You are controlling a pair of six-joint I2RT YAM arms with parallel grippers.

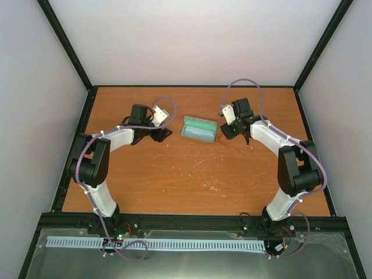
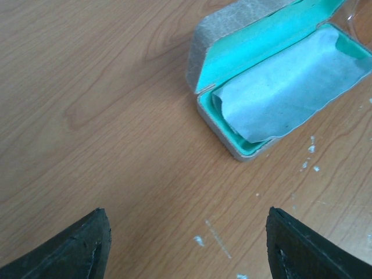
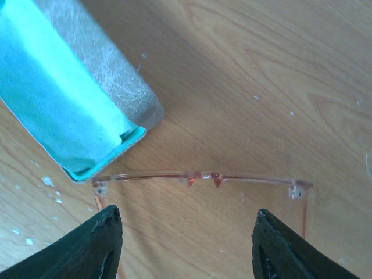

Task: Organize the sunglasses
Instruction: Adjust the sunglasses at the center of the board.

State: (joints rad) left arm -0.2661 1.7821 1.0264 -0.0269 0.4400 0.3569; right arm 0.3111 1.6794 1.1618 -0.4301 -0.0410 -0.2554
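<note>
Though flecked, table (image 1: 174, 174), sunglasses (image 3: 215, 176), pale walls (image 1: 192, 40).

Bright, diffuse, evenly lit from above. Soft shadow just beside the box (image 3: 104, 75). Sunglasses (image 3: 203, 176) sharp just ahead of the right gripper (image 3: 186, 214). Left gripper (image 2: 189, 218) fingertips (image 2: 75, 250) near-black, slightly blurred. Teal lining oversaturated. Overhead view soft, low-detail.

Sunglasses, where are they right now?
In the right wrist view, the sunglasses lie on the table beside the grey case, just ahead of the open fingers of the right gripper.
</note>
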